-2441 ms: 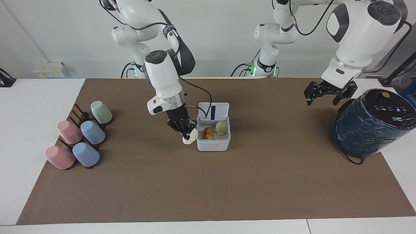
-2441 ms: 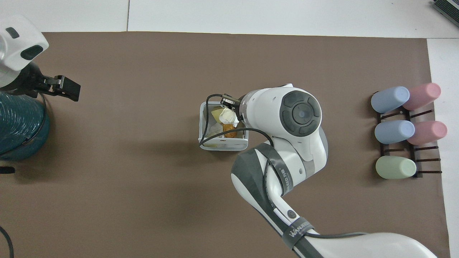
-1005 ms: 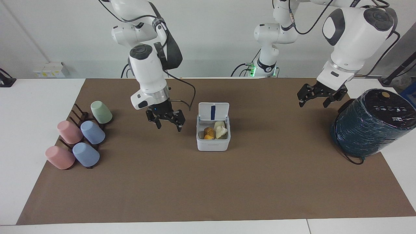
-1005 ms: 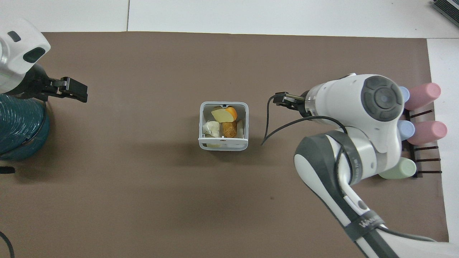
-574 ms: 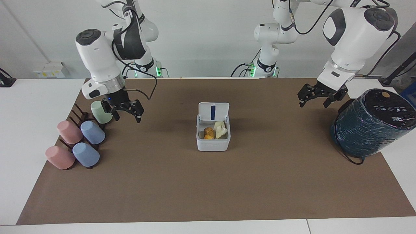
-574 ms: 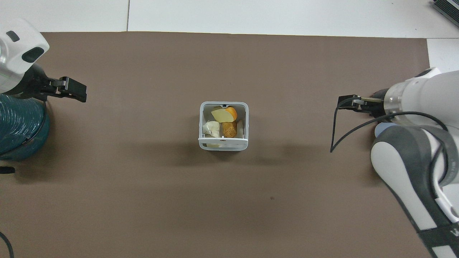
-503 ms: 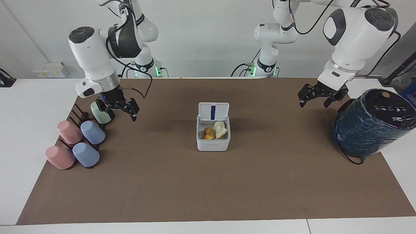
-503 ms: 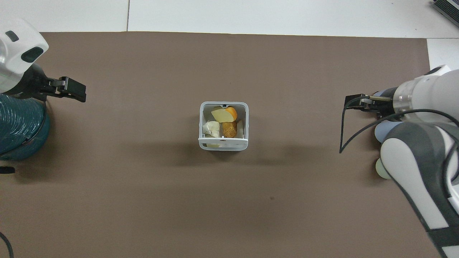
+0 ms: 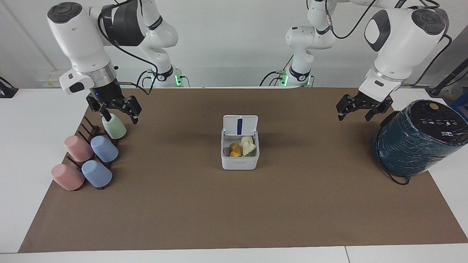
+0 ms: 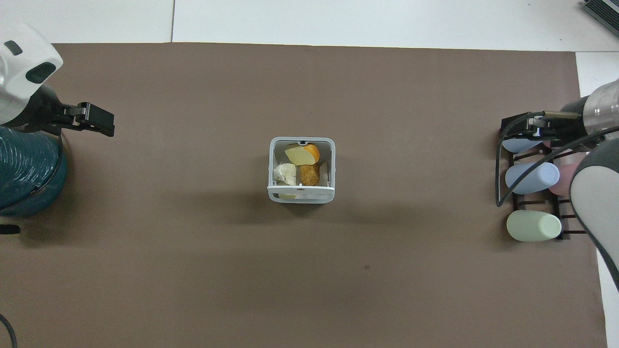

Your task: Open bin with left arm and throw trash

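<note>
The white bin (image 9: pixel 239 163) stands mid-mat with its lid (image 9: pixel 249 126) hinged up on the side nearer the robots. In it lie the yellow-orange bar (image 9: pixel 234 149), the white wad (image 9: pixel 250 148) and the cream slice (image 9: pixel 246 140). The overhead view shows the bin (image 10: pixel 301 195) with the slice (image 10: pixel 299 155), wad (image 10: pixel 285 173) and bar (image 10: pixel 309 175). My right gripper (image 9: pixel 120 116) is open and empty, raised over the cup rack. My left gripper (image 9: pixel 354 114) is open and empty, waiting in the air beside the teal cylinder (image 9: pixel 416 140).
A dark rack holds pink cups (image 9: pixel 77 148), blue cups (image 9: pixel 104 148) and the green cup at the right arm's end of the table. The big teal wrapped cylinder (image 10: pixel 24 169) stands at the left arm's end. A brown mat (image 9: pixel 234 212) covers the table.
My right gripper let the white wad go into the bin, opened, and swung away and up to over the cup rack. The left gripper has barely moved.
</note>
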